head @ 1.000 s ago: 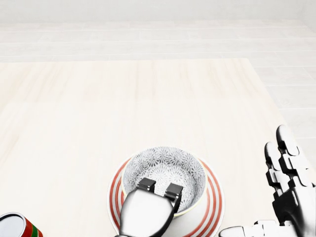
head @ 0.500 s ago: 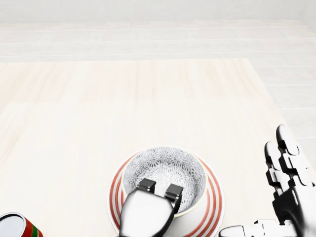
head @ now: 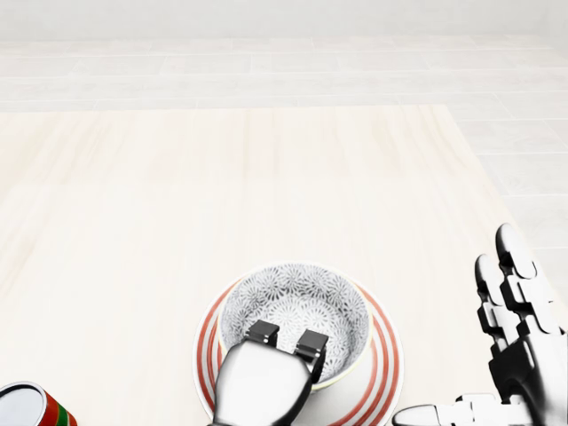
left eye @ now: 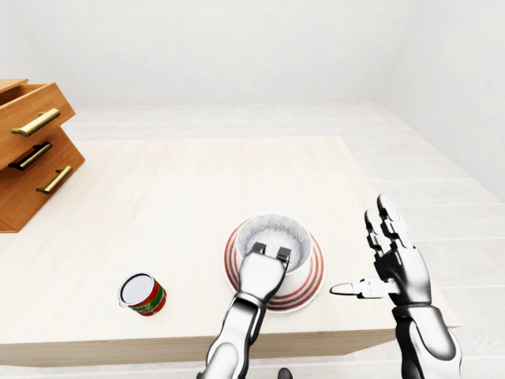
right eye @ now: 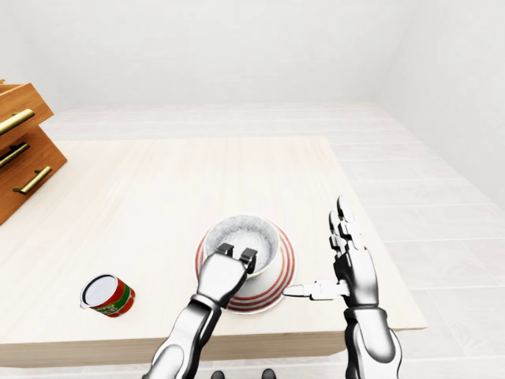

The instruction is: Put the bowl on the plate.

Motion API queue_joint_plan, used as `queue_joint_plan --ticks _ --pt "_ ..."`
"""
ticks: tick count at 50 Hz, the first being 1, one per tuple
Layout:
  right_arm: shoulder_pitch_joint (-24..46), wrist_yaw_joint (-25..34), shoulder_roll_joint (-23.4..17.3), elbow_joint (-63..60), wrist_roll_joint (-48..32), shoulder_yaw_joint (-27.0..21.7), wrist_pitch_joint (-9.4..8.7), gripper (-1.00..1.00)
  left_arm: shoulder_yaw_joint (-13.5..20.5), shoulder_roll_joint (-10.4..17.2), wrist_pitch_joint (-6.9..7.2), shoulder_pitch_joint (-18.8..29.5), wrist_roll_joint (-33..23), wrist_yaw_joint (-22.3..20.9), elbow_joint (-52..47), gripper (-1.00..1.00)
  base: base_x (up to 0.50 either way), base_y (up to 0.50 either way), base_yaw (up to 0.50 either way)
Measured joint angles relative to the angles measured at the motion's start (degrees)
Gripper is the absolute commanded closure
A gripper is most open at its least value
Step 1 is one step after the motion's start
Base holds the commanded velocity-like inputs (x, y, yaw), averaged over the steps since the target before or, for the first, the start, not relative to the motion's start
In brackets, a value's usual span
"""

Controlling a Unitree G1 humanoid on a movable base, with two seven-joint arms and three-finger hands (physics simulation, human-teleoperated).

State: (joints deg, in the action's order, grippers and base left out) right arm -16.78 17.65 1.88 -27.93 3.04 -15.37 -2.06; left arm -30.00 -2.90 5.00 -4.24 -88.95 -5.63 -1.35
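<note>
Already gripping the near rim of the patterned bowl (head: pixel 297 311): left hand (head: pixel 266 377), two dark fingertips (head: pixel 263 333) hooked over the edge at the bowl's six o'clock in the head view, thumb hidden underneath, so a pinch on the rim by the look of it. Off at the bowl's three to four o'clock, well apart from it: right hand (left eye: pixel 394 264), held open, fingers straight up, thumb stretched out toward the plate, touching nothing.

Outward from the left hand, bowl sitting upright inside the red-ringed plate (head: pixel 377 377), roughly centred, red rings showing around both sides. Plate lying flat on the pale wooden table (head: pixel 266 177), close to its near edge.

Farther out, at about eight o'clock from the plate in the left-eye view, a red-and-green tin can (left eye: pixel 142 293) standing upright on the table. At ten o'clock, a wooden drawer unit (left eye: pixel 31 154) with brass handles, top drawer pulled out.

Judging by the layout, placement essentially done; left to do, only releasing the rim and drawing the hand clear without dragging the bowl off centre.
</note>
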Motion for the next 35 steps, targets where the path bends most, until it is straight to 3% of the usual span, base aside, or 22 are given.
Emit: queue_joint_plan --ticks 35 --pt "0.19 -0.39 -0.2 1.16 -0.1 0.3 0.67 -1.0 -0.22 0.0 0.0 -0.1 -2.58 1.43 -0.53 0.59 0.0 0.0 0.0"
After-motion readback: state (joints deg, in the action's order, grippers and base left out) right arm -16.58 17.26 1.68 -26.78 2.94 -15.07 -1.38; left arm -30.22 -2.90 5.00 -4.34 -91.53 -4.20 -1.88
